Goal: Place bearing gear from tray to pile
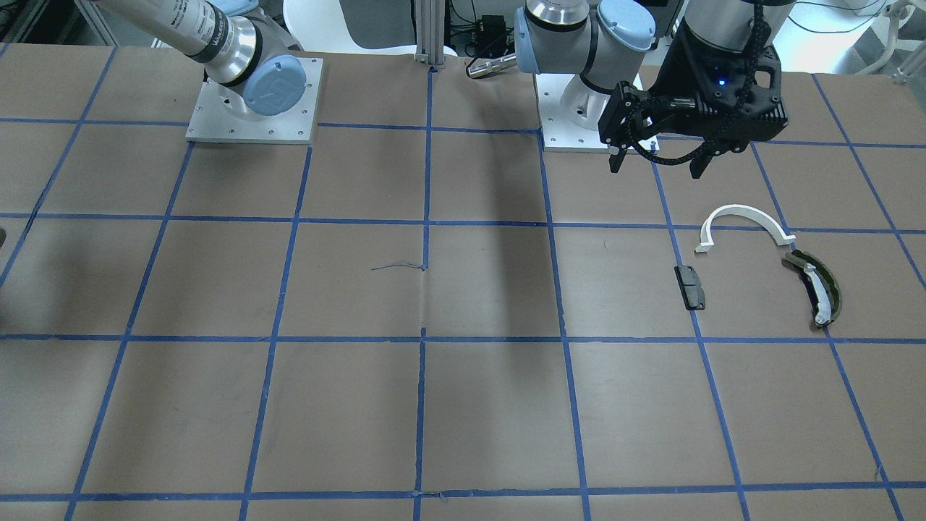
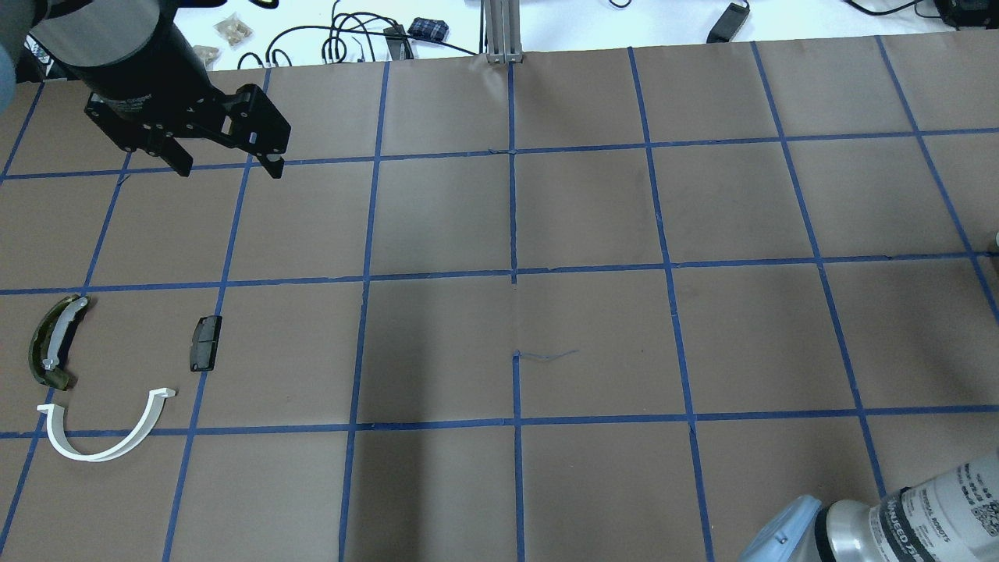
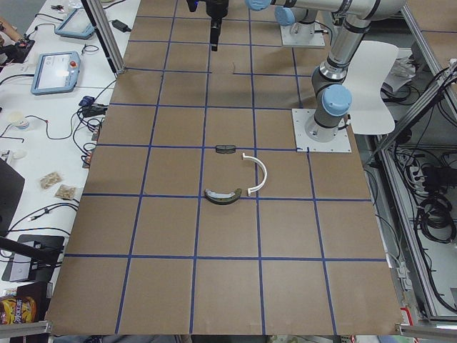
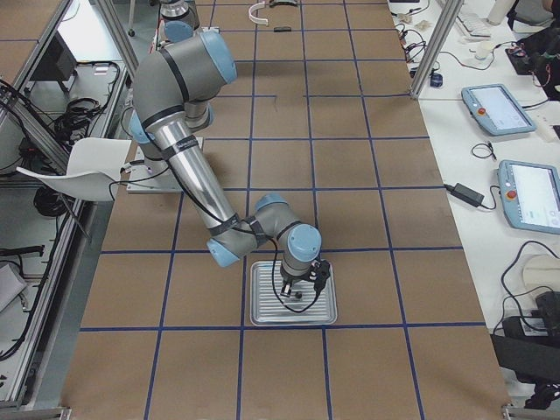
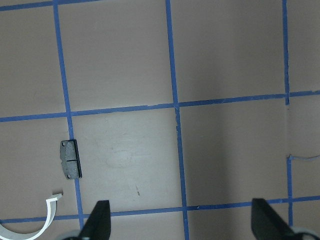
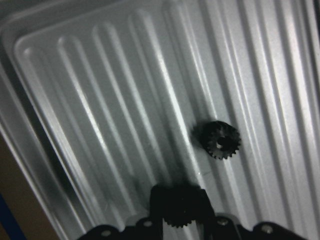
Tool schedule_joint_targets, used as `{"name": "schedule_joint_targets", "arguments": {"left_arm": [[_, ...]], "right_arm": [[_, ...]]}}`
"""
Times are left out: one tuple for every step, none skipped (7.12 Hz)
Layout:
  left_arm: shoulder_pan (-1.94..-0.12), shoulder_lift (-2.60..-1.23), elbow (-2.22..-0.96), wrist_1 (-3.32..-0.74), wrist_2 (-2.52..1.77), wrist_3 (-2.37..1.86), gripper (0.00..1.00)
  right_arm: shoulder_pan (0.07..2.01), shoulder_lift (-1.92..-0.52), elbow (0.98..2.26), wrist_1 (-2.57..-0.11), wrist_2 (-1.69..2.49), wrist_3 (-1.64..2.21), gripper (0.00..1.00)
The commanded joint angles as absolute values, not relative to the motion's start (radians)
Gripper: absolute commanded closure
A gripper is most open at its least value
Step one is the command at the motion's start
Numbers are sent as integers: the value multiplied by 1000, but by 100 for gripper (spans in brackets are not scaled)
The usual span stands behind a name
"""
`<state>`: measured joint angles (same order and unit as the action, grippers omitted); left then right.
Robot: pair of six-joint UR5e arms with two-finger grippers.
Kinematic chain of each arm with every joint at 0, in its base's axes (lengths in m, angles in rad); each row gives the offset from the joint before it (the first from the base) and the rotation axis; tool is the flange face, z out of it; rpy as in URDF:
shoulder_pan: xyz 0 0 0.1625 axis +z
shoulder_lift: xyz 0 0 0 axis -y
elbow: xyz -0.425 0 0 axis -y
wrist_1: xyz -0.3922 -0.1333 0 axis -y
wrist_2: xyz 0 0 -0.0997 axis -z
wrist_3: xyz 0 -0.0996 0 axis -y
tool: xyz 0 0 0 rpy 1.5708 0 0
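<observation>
**Operator:** Where is the bearing gear?

**Robot:** In my right gripper (image 6: pixel 177 192). Its jaws are drawn in tight on the bearing gear (image 6: pixel 177 220), a small dark toothed wheel. Only its teeth peep out between my fingers. I hold it low over the ribbed metal tray (image 6: pixel 100 100).

**Operator:** What else is in that tray?

**Robot:** A second gear (image 6: pixel 220 141), also dark and toothed, lies flat on the ribs. It is near my fingertips but apart from them.

**Operator:** And the pile?

**Robot:** The pile (image 2: pixel 205 343) sits at the far end of the table (image 1: pixel 492 405), well apart from the tray. It is three loose parts on brown paper. There is a white half-ring arc (image 1: pixel 745 210) and a dark grey block (image 1: pixel 691 286) near one end of it. An olive-green curved piece (image 1: pixel 817 289) with a white strip lies just beside the arc's other end. Whether those two touch, I cannot tell.

**Operator:** Your other arm?

**Robot:** My left gripper (image 1: pixel 657 168) hangs above the table near the pile, between it and my base. Its jaws are spread wide over bare paper.
</observation>
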<state>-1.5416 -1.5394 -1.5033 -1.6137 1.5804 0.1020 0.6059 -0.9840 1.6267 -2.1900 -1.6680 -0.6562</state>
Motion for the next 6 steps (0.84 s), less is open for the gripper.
{"name": "schedule_joint_targets", "arguments": {"left_arm": [[-1542,-1539,-1503,-1614,1582,103,0],[-1542,-1539,-1503,-1614,1580,101,0],[-1542,-1539,-1502,-1614,1580,101,0],[-1542,-1540,-1502,-1614,1580,101,0],[-1542,-1539,-1502,-1614,1582,103,0],[-1542,-1539,-1505,-1614,1583,101,0]], "right_arm": [[614,-1037,1626,-2153,-1664,-649,100],[623,-1087,1626,-2104,-1631,-612,100],[670,-1126,1628,-2059,-1631,-595,100],[754,-1161,1629,-2034,-1631,-553,100],[855,-1211,1637,-1990,-1597,-507,100],[964,-1232,1638,-1936,-1530,-430,100]]}}
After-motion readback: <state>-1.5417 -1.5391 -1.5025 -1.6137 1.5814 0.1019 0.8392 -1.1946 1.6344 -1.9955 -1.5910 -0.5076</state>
